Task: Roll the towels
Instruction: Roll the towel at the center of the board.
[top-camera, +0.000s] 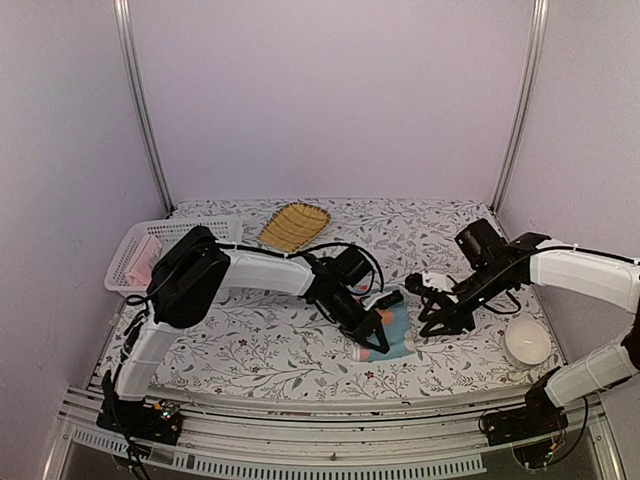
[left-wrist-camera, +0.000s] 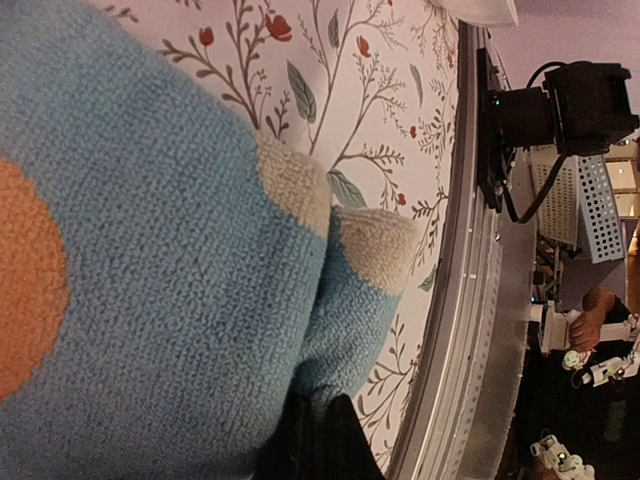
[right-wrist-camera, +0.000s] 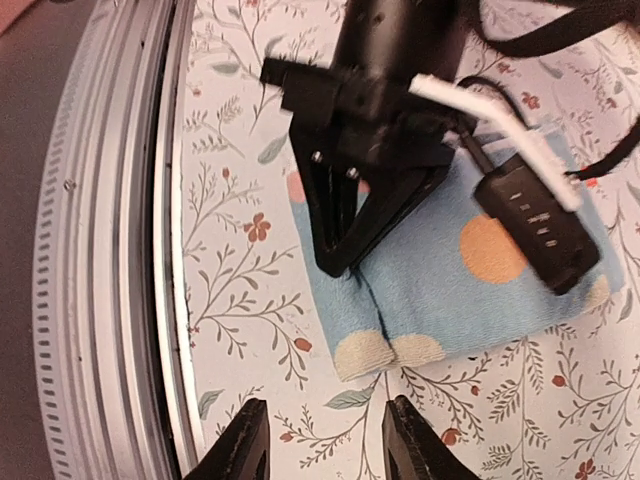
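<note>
The printed towel (left-wrist-camera: 150, 300) overruns the left wrist view, whose bottom edge crops the left fingers (left-wrist-camera: 322, 445).

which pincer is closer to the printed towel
Left. The left pincer is shut on the edge of the towel; the right pincer hangs open just beside it, not touching.

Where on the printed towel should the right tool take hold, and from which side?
Probably the edge with the cream scallops, approached from the side where the open right tool hovers. The printed towel lies flat and doubled there, and the left tool clamps it further in, leaving that edge free.
</note>
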